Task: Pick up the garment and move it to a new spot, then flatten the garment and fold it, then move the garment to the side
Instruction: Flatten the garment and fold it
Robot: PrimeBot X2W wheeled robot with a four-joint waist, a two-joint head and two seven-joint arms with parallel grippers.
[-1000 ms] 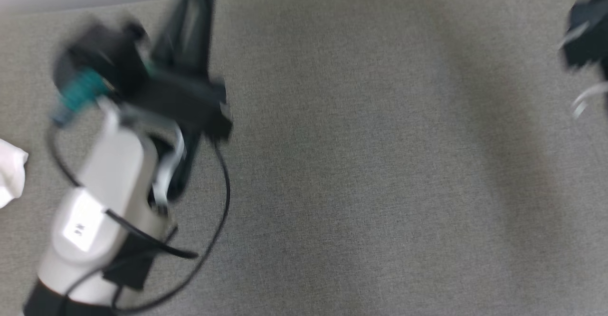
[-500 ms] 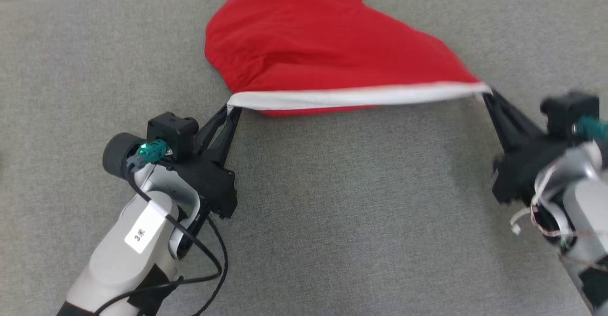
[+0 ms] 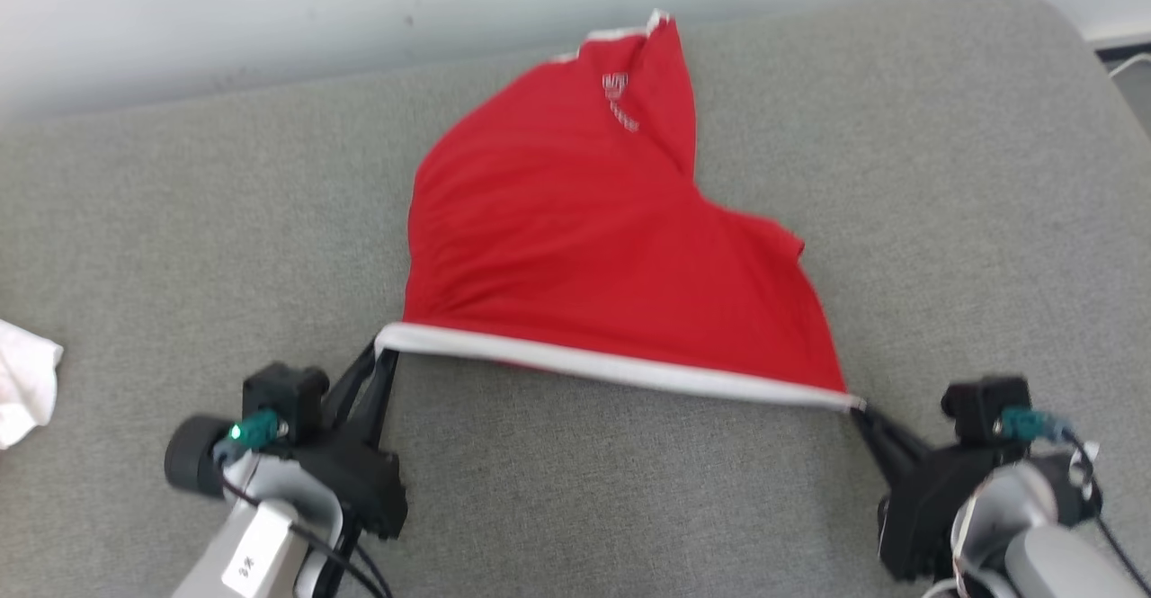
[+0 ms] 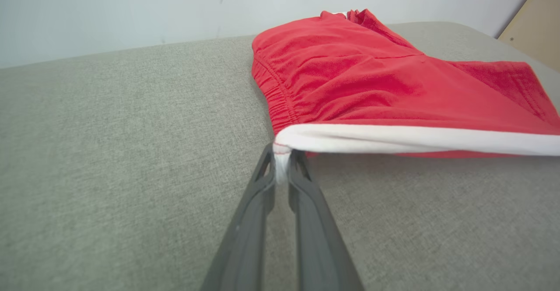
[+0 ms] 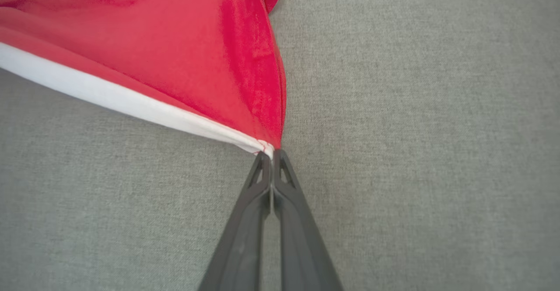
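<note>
The garment (image 3: pixel 575 247) is a pair of red shorts with a white band along its near edge, spread on the grey cushion (image 3: pixel 629 490). My left gripper (image 3: pixel 382 355) is shut on the band's left corner, and the left wrist view shows that gripper (image 4: pixel 281 162) pinching the white cloth of the garment (image 4: pixel 372 85). My right gripper (image 3: pixel 859 411) is shut on the band's right corner. In the right wrist view the gripper (image 5: pixel 272 155) clamps the garment (image 5: pixel 188 50) at its tip. The white band is stretched taut between the two grippers.
A white cloth (image 3: pixel 22 382) lies at the cushion's left edge. A pale wall (image 3: pixel 360 4) runs behind the cushion. The cushion's rounded far right corner (image 3: pixel 1070 31) drops off to the floor. Bare grey fabric lies in front of the garment.
My arms have come down, bringing the garment and both grippers into view. The white band now sits lower in the view, still stretched between both shut grippers.
</note>
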